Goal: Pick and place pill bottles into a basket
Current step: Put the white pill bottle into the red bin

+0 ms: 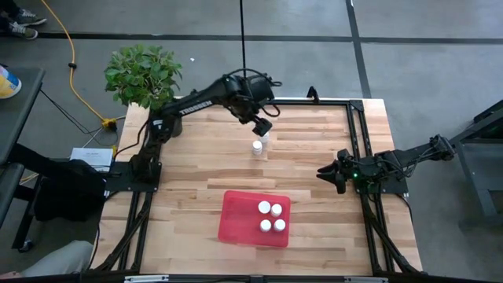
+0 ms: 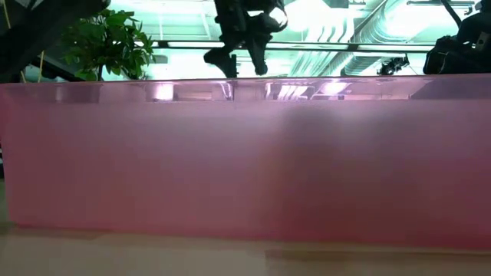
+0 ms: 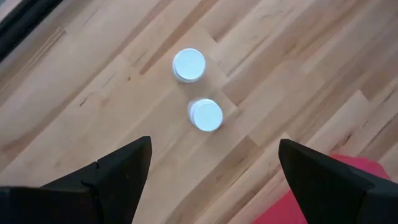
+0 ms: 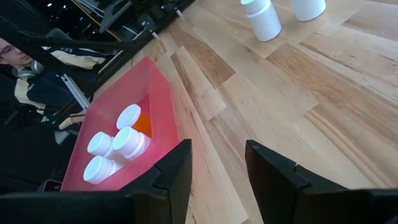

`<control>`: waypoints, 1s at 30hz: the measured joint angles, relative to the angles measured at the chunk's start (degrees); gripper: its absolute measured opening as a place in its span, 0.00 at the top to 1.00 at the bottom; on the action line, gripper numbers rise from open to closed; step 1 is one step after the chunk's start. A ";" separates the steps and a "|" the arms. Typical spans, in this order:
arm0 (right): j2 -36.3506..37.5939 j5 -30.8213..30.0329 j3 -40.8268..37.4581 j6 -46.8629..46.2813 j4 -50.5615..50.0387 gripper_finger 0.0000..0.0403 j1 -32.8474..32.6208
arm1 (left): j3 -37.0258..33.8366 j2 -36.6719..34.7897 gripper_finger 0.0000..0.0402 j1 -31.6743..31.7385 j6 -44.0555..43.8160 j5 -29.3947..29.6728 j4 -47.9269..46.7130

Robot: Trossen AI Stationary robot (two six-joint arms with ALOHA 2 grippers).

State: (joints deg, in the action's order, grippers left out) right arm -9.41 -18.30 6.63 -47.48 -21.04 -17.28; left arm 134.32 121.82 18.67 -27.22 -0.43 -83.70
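Note:
Two white-capped pill bottles (image 3: 188, 64) (image 3: 206, 114) stand upright on their bases, close together on the wooden table (image 1: 196, 157), far of centre; they also show in the right wrist view (image 4: 262, 17). My left gripper (image 3: 214, 146) hangs open above them, pointing steeply down and touching neither. The red basket (image 1: 236, 212) lies near the table's front with several white-capped bottles (image 1: 271, 217) standing inside. My right gripper (image 1: 326, 173) waits partly open at the table's right side, holding nothing.
A potted plant (image 1: 141, 75) stands off the table's far left corner. The basket's pink wall (image 2: 245, 169) fills the low view. A person (image 4: 18, 62) sits beyond the table's near edge. Bare wood lies between the basket and the two bottles.

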 joint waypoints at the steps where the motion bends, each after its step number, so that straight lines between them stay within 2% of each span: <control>1: 0.00 0.02 0.00 0.00 0.00 0.65 -0.02 | 0.02 0.33 0.05 -0.22 0.00 0.00 0.00; 10: 0.00 0.07 0.00 -0.02 0.00 0.65 0.00 | 0.02 4.26 0.05 -2.75 -0.03 2.77 0.02; 15: 0.00 0.48 -0.02 -0.02 0.00 0.65 -0.02 | 0.02 6.34 0.05 -3.91 -0.09 6.27 1.51; 24: 0.00 1.35 -0.02 -0.48 -0.02 0.65 -0.02 | -0.17 8.65 0.05 -3.99 -1.75 3.66 1.23; 30: 0.00 2.03 -0.02 -0.93 -0.02 0.65 0.00 | -2.90 8.73 0.05 -4.04 -1.92 3.67 2.79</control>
State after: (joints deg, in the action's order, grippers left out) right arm -9.41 -16.27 6.61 -48.42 -21.06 -17.28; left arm 131.42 130.55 14.63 -29.15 3.25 -80.91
